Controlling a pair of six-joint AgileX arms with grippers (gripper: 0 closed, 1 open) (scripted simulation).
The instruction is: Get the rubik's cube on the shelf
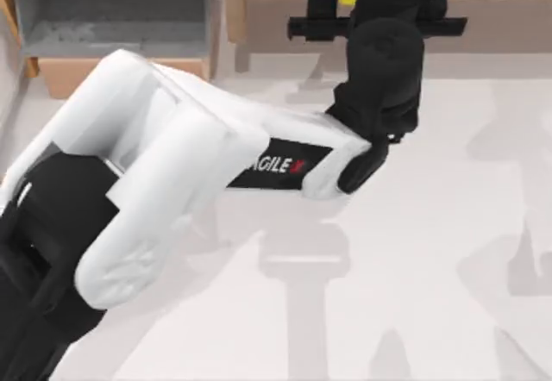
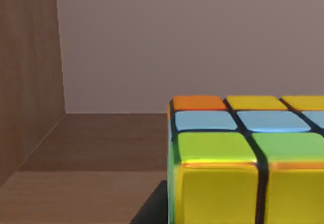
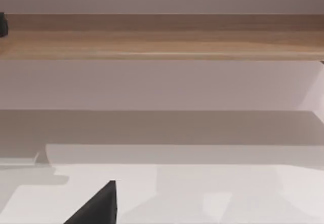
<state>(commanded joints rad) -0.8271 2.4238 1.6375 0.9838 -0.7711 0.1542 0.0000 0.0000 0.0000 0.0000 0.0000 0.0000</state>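
The rubik's cube [image 2: 243, 158] sits at the far edge of the tabletop [image 1: 414, 252], at the shelf [image 1: 276, 6], with a sliver of yellow showing in the top view beside the left end effector [image 1: 377, 2]. In the left wrist view the cube is close to the camera, above the wooden shelf board [image 2: 101, 143]; whether it rests on the board or is held just over it cannot be told. A brown side wall stands to one side of it, with bare board between the two, and a plain back wall lies behind. One cube is in view, and one shelf. The left arm stretches from the near left corner diagonally across the tabletop, its wrist over the shelf's front face. Whether the left end effector is clenched or released cannot be told. The right wrist view looks across bare tabletop toward the shelf's long front edge [image 3: 162, 36].
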